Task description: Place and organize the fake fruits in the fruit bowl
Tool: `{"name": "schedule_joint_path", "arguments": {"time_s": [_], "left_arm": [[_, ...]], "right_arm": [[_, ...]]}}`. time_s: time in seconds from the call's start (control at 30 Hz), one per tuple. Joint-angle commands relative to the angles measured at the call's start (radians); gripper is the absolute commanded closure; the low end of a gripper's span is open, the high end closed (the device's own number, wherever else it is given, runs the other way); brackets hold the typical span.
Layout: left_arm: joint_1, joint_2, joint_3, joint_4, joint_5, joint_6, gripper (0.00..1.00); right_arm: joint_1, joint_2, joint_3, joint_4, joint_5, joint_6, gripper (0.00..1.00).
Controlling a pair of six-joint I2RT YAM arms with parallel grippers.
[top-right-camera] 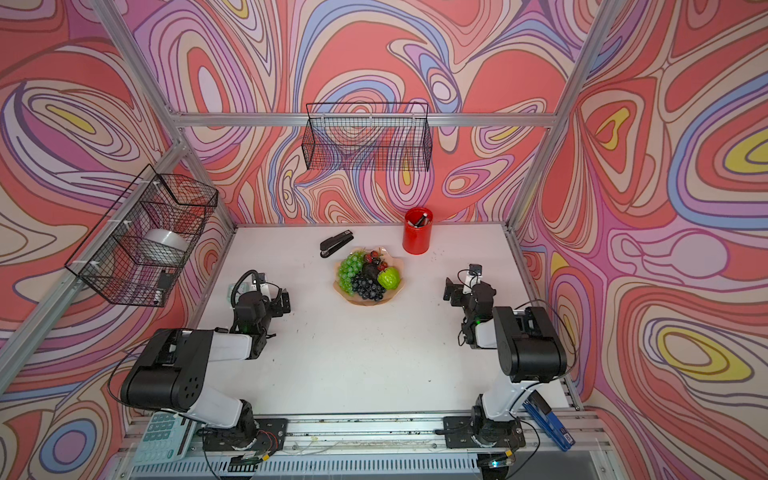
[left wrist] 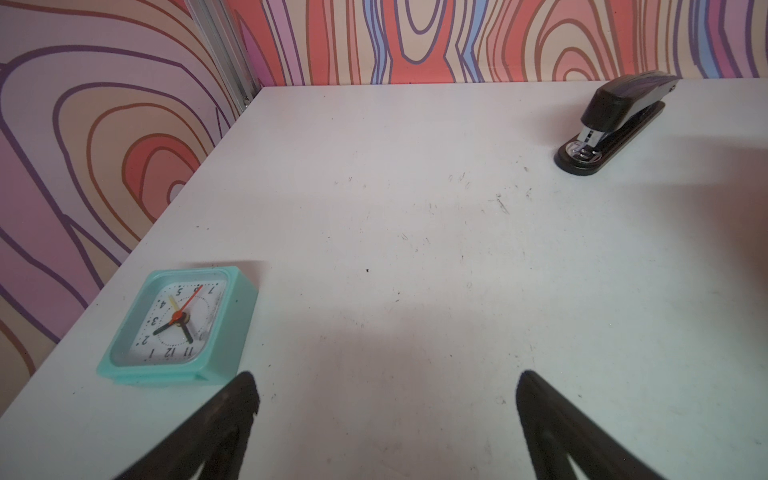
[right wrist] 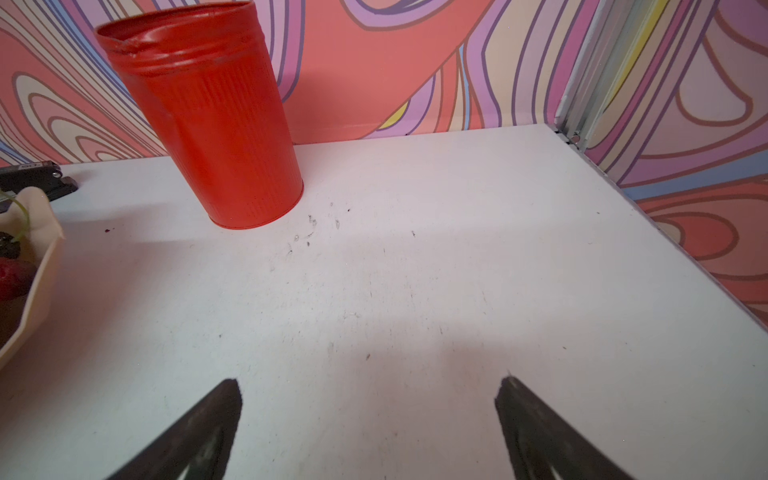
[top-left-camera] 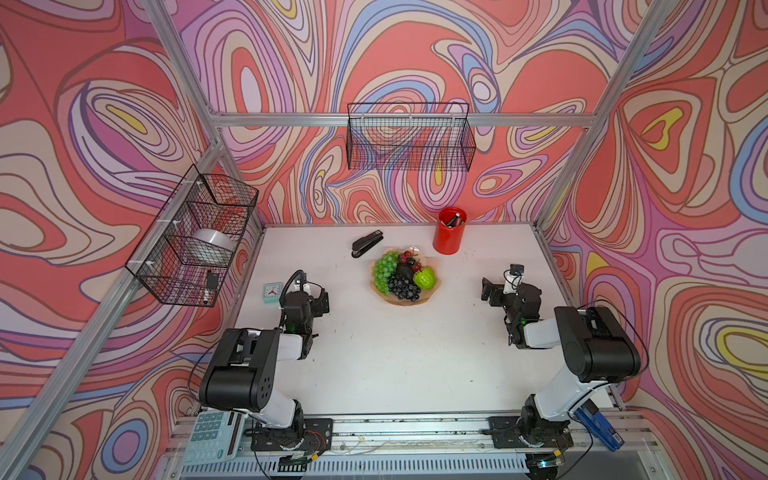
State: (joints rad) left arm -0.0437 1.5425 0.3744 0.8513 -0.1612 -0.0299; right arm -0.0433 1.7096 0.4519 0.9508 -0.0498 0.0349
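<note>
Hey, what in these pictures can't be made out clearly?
- Fruit bowl: right wrist view, cut off by the picture's edge; little beyond its rim shows.
- Red cup contents: both top views, dark items too small to identify.
- Calculator: both top views, partly hidden under the left arm.

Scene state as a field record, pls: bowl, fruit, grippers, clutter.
bowl: peach-pink wavy-rimmed fruit bowl, upright, filled
in bowl: translucent green grape bunch, dark purple grape bunch, lime-green round fruit, dark avocado, red cherries
loose fruit: none visible
left gripper: open, empty
right gripper: open, empty
clutter: red cylindrical cup, black stapler, teal square clock
</note>
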Motion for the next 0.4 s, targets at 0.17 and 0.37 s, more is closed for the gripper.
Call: {"name": "schedule_joint_path", "arguments": {"time_s": [0.17, 0.37], "left_arm": [[0.007, -0.001, -0.008, 0.061, -0.012, -0.002, 0.0], [0.006, -0.002, -0.008, 0.058, -0.012, -0.001, 0.0]], "right_arm": [[0.002, 0.003, 0.022, -0.003, -0.013, -0.004, 0.02], [0.002, -0.001, 0.016, 0.005, -0.013, -0.003, 0.02]]}}
